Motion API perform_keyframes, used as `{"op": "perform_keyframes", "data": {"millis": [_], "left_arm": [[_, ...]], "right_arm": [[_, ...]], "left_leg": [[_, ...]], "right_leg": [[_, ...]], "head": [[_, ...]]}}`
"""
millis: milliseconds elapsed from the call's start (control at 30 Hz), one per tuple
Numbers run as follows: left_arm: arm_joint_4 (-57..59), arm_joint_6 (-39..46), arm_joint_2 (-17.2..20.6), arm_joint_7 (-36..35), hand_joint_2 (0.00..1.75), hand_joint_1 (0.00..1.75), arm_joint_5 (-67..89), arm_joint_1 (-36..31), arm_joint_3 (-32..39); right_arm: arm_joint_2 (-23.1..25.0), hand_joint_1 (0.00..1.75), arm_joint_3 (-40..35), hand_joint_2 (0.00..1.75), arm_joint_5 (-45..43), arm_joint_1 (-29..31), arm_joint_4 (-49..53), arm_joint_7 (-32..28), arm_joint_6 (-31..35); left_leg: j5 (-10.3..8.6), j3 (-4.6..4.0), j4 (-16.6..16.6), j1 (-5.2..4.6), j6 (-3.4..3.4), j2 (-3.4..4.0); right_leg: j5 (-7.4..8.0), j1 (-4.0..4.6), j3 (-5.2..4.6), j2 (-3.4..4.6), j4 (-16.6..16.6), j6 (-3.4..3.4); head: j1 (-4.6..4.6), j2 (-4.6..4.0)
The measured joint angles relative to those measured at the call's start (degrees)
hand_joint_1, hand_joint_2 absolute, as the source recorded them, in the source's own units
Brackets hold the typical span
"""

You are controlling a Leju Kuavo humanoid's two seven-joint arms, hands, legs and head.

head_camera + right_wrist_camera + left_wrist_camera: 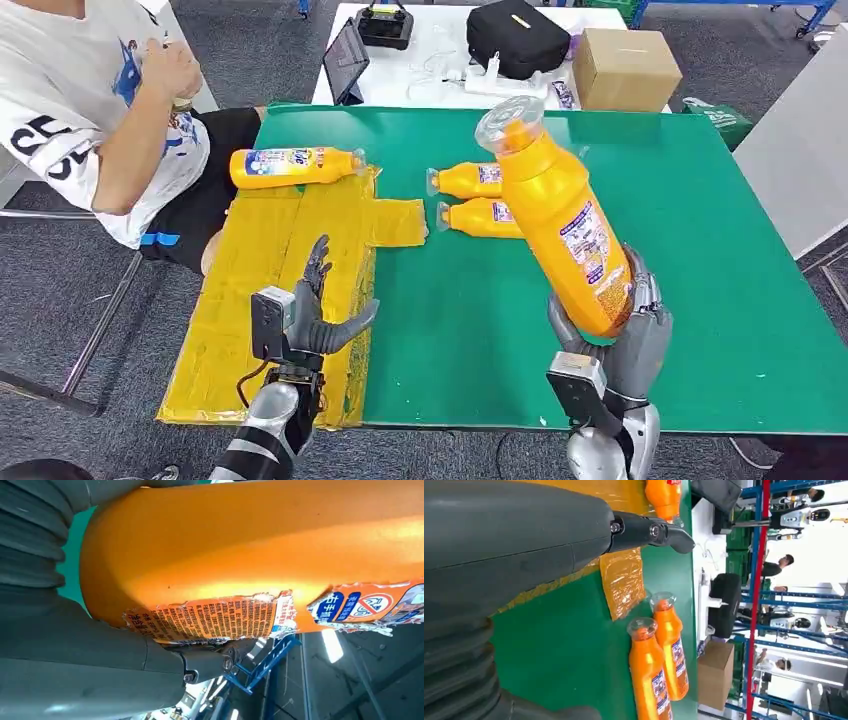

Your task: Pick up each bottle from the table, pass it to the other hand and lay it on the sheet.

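We are gripping the tall orange plastic bottle (pixel 560 215) by its base in our right hand (pixel 610 340), lifted above the green bench (pixel 690 280) and tilting. Top-heavy, it could slip during the handover. Our left hand (pixel 315 315) is waiting with fingers spread and empty over the yellow plastic sheet (pixel 290 270) at the bench's left edge. Two more orange bottles (pixel 478 200) are lying mid-bench; another orange bottle (pixel 295 166) is resting on the sheet beside a seated person (pixel 100 110).
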State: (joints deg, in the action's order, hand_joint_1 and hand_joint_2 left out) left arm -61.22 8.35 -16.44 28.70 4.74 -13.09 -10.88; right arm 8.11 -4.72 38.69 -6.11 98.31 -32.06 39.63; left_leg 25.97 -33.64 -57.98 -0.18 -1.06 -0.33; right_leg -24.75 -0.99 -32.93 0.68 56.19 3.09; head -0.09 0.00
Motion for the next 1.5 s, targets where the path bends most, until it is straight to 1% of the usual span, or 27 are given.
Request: {"op": "perform_keyframes", "data": {"millis": [67,133,267,400,500,600,700,900,1100,1233,1400,1433,1500], "left_arm": [[-0.04,-1.37,0.0,-0.15,1.75,0.0,-1.65,0.01,-0.02],[-0.64,-5.38,0.02,-1.16,1.75,0.0,-5.56,0.2,-0.33],[-3.65,-16.58,0.63,-3.94,1.75,0.0,-15.7,1.17,-2.52],[-6.63,-23.31,1.86,-4.74,1.75,0.0,-20.75,2.03,-5.34],[-7.76,-26.57,2.78,-5.27,1.75,0.0,-22.82,2.01,-7.49],[-7.69,-28.35,3.32,-5.75,1.75,0.0,-24.48,1.9,-8.98],[-7.3,-29.53,3.78,-5.84,1.75,0.0,-25.88,1.82,-9.88],[-6.32,-30.18,4.61,-6.49,1.75,0.0,-26.97,1.66,-10.84],[-5.18,-29.47,5.2,-6.99,1.75,0.0,-26.67,1.21,-11.43],[-4.09,-26.18,5.27,-6.71,1.75,0.0,-23.8,0.61,-11.78],[-3.41,-25.05,5.27,-6.58,1.75,0.0,-22.62,0.32,-12.24],[-3.34,-25.05,5.29,-6.38,1.75,0.09,-22.54,0.32,-12.24],[-3.3,-25.27,5.36,-6.16,1.75,0.09,-22.56,0.34,-12.26]], "right_arm": [[0.35,1.75,0.37,1.75,0.11,-0.08,0.04,-1.61,0.0],[1.57,1.75,1.44,1.75,-0.76,-0.21,0.15,-4.3,0.0],[1.46,1.75,1.03,1.75,-2.82,-0.18,-2.34,-4.0,-1.42],[1.29,1.75,-2.1,1.75,-1.7,0.28,-10.13,-5.62,-2.67],[1.42,1.75,-5.95,1.75,-0.43,1.41,-16.67,-6.03,-3.63],[2.03,1.75,-10.93,1.75,0.28,2.95,-24.2,-6.21,-2.36],[2.43,1.75,-14.64,1.75,-0.44,4.03,-29.0,-6.25,-1.64],[2.51,1.75,-18.64,1.75,-1.03,5.92,-34.01,-6.19,-1.14],[2.54,1.75,-20.24,1.75,-0.94,6.84,-36.08,-5.95,-0.11],[2.89,1.75,-20.57,1.75,-1.09,7.3,-37.38,-5.75,0.48],[2.97,1.75,-20.96,1.75,-1.66,7.75,-38.71,-5.7,0.44],[2.97,1.75,-21.13,1.75,-1.73,7.9,-39.08,-5.64,0.37],[2.99,1.75,-21.35,1.75,-1.75,8.2,-39.61,-5.51,0.33]], "left_leg": [[0.0,0.0,0.0,0.0,0.0,-0.01],[0.0,-0.01,0.0,0.0,0.0,-0.01],[0.0,-0.03,0.01,0.0,0.0,0.0],[0.0,-0.03,0.01,0.0,0.0,-0.05],[-0.01,-0.03,0.01,0.05,0.01,-0.09],[-0.01,-0.03,0.01,0.1,0.02,-0.09],[-0.01,-0.04,0.01,0.1,0.02,-0.12],[-0.01,-0.04,0.01,0.07,0.02,-0.12],[-0.01,-0.04,0.01,0.07,0.02,-0.12],[-0.01,-0.03,0.01,0.08,0.02,-0.12],[-0.01,-0.04,0.01,0.08,0.02,-0.11],[-0.01,-0.04,0.01,0.08,0.02,-0.11],[-0.01,-0.04,0.01,0.07,0.02,-0.11]], "right_leg": [[0.0,0.0,0.0,0.0,0.0,0.0],[0.0,0.0,0.0,-0.01,0.0,0.0],[0.0,0.0,0.03,0.0,0.01,0.0],[0.0,0.0,0.02,-0.03,0.0,0.0],[0.0,0.03,0.03,-0.06,0.02,0.0],[0.0,0.07,0.01,-0.05,0.02,-0.01],[-0.01,0.07,0.0,-0.07,0.03,-0.01],[-0.01,0.03,0.0,-0.07,0.01,-0.01],[-0.01,0.03,0.0,-0.07,0.01,-0.01],[-0.01,0.04,0.0,-0.06,0.02,-0.01],[-0.01,0.04,0.0,-0.06,0.02,-0.01],[-0.01,0.04,0.0,-0.06,0.02,-0.01],[-0.01,0.03,0.0,-0.06,0.02,-0.01]], "head": [[0.0,0.0],[-0.02,0.0],[0.02,0.0],[0.0,0.0],[-0.02,0.0],[0.0,0.0],[0.0,0.0],[-0.02,0.0],[0.02,0.0],[0.0,0.0],[0.02,0.0],[0.0,0.0],[0.02,0.0]]}}
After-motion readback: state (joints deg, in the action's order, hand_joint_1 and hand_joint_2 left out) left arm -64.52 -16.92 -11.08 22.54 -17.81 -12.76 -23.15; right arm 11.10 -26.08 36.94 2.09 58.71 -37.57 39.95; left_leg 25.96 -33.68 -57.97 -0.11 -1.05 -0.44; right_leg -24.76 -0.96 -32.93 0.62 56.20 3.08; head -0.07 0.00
